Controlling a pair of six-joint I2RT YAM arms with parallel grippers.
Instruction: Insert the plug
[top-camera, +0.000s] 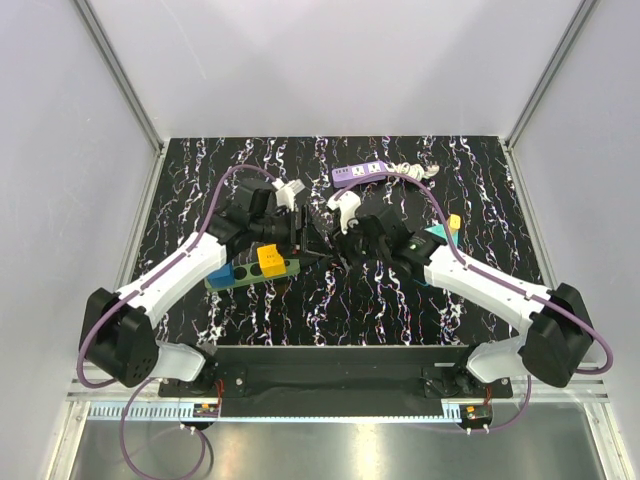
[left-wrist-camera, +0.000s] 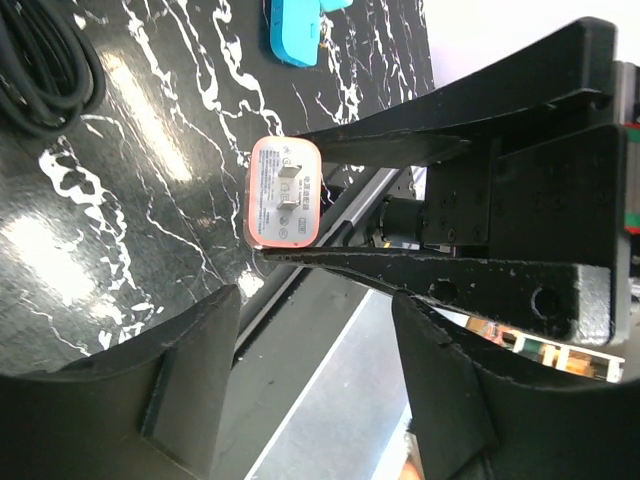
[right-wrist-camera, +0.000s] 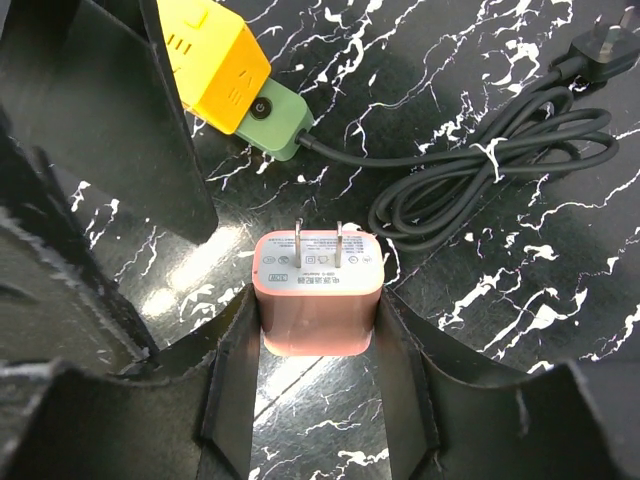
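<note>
Jaws of right gripper (right-wrist-camera: 320, 335) clamp the pink charger plug (right-wrist-camera: 318, 285), we note; left gripper (left-wrist-camera: 315, 315) spread, empty, plug just ahead.

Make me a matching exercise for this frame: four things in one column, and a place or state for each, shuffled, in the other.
1. pink charger
2. purple power strip
3. coiled cable
4. left gripper

A. open, holding nothing
B. near the far edge of the mat
C. between the fingers of the right gripper, prongs out
D. bundled on the mat, running from the green strip

Pairs: 1-C, 2-B, 3-D, 4-A
</note>
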